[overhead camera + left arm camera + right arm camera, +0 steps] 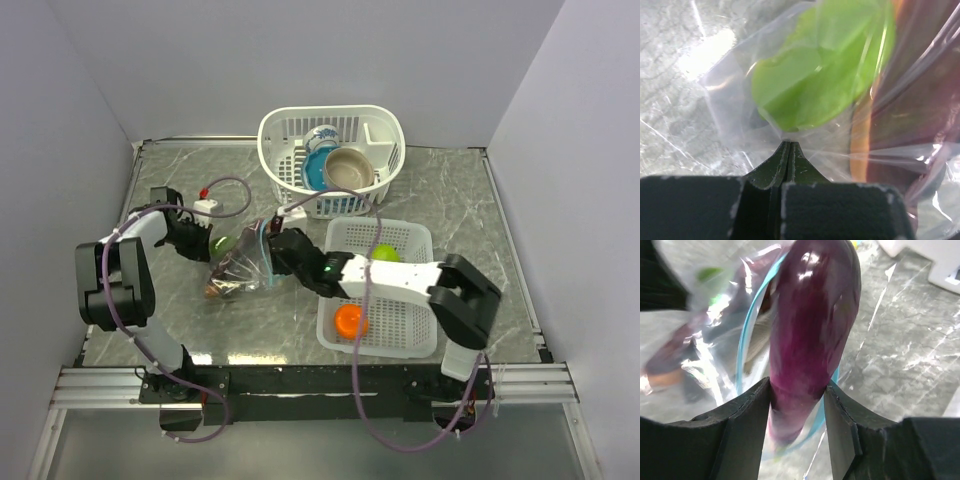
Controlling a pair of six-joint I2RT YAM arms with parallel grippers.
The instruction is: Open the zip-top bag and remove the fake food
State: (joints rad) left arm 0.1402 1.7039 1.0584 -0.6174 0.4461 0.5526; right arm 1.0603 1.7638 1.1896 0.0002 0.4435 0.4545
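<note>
The clear zip-top bag [238, 265] with a teal zip strip [747, 335] lies on the table between both arms. My left gripper [207, 243] is shut on the bag's plastic [735, 107] beside a green leaf-like piece [822, 65] that is inside the bag. My right gripper [281, 250] is shut on the purple aubergine [812, 325] at the bag's open mouth. A reddish-orange piece [862, 145] shows through the plastic. An orange ball [350, 319] and a green fruit [386, 253] lie in the white flat tray [415, 325].
A white basket [290, 135] at the back holds a blue bowl [320, 160] and a tan bowl [349, 168]. A small white camera with a red cable plug is mounted on the left gripper. Walls enclose the table on three sides.
</note>
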